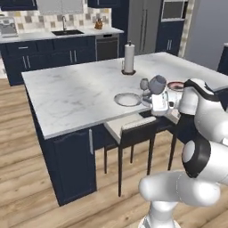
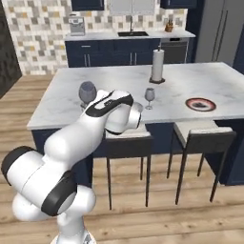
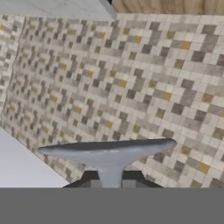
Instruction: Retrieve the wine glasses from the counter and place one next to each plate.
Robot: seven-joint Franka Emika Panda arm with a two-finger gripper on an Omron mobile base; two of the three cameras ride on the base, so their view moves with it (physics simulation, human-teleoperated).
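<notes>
My gripper [image 1: 156, 94] is shut on the stem of one wine glass [image 1: 156, 83], held upright just over the island's near edge, right of the white plate [image 1: 127, 99]. From the right base view its rounded bowl [image 2: 87, 91] rises above my forearm. In the hand view, rolled upside down, the glass's round foot [image 3: 107, 151] and stem sit between my fingertips [image 3: 109, 183]. The second wine glass [image 1: 144, 84] [image 2: 149, 95] stands on the island beside that white plate. The red-rimmed plate [image 1: 176, 85] [image 2: 200, 104] lies further right. The counter [image 1: 44, 34] [image 2: 128, 35] with its black sink runs along the back wall.
A paper-towel roll [image 1: 128, 58] [image 2: 157, 66] stands upright at the island's middle. Two dark stools [image 2: 126, 138] [image 2: 202, 131] are tucked under the near edge of the marble island [image 1: 71, 95]. Wooden floor lies to the left.
</notes>
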